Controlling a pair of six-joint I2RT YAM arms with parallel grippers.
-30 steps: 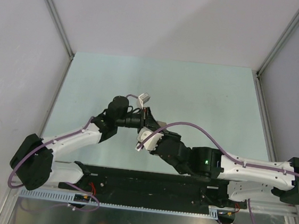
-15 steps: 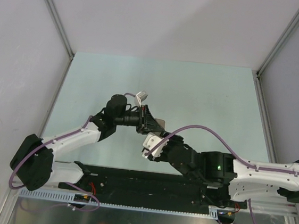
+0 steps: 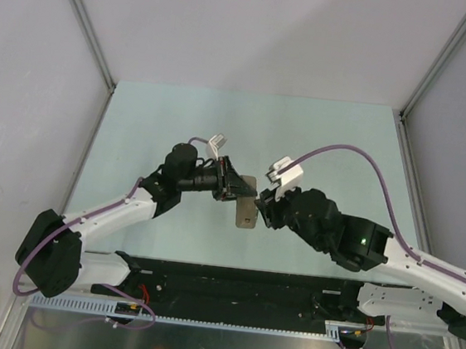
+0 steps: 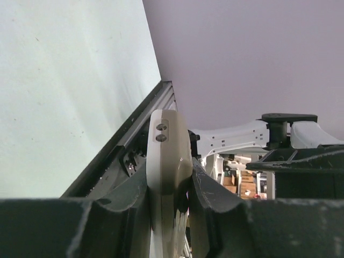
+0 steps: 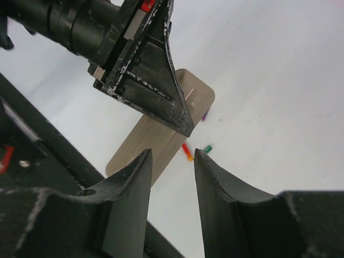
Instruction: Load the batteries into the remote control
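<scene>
So the left hand (image 3: 232, 184) is clamped tight on the slim pale beige rectangular remote control (image 3: 247, 201), holding it up off the pale green desk (image 3: 155, 125) about mid-desk. From overhead, the remote control's long axis runs pretty much near-to-far, one short end toward the arm bases and the other toward the back wall, with just a slight tilt. The grip sits nearer the far end, so the near end sticks out free.

In the left wrist view the remote control (image 4: 167, 177) is wedged edge-on between the two dark fingers (image 4: 215, 199), and the rounded end poking past them has two small dark dots on it. That end points toward the black rail at the near edge.

The right hand (image 3: 268, 203) is just beside the remote control on its right. Its own camera shows the jaws spread apart with nothing between them. I can't tell whether a fingertip is brushing the remote control or not.

Same view shows the remote control's plain pale face (image 5: 161, 131). Below it on the desk lie a tiny red battery (image 5: 186, 151), a tiny green battery (image 5: 207, 149) and a dark bluish battery (image 5: 204, 115) peeking out at the remote control's edge.
</scene>
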